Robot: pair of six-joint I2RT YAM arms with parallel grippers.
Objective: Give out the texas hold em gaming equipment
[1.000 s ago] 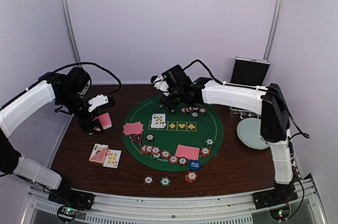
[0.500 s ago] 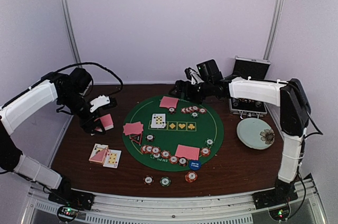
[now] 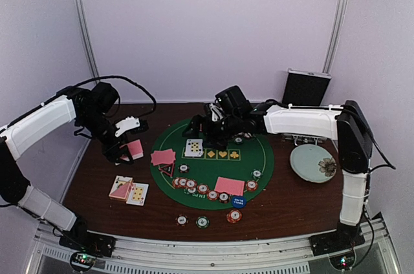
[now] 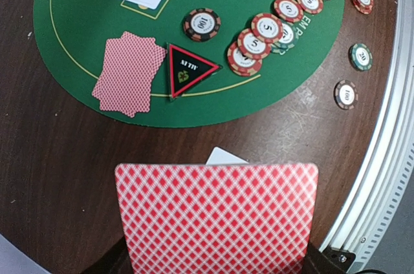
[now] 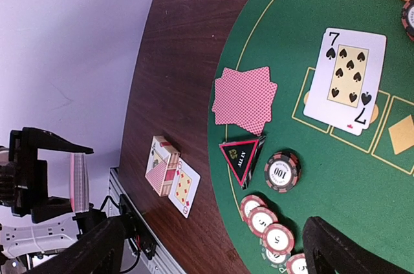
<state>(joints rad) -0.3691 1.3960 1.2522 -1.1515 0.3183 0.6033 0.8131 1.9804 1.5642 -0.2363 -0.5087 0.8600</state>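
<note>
Red-backed cards [image 4: 217, 216] sit clamped as a deck in the left gripper [image 3: 129, 150], off the green mat [image 3: 262, 154]'s left edge, likely as dealing stock, while the right gripper [image 5: 213, 232] hovers empty, jaws wide apart, over the seven of spades [image 5: 345, 81].

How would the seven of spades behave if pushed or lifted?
The seven lies flat on the mat, so getting under its edge is probably hard; pushed, it likely slides. It looks thin, so it is probably light and bendy.
</note>
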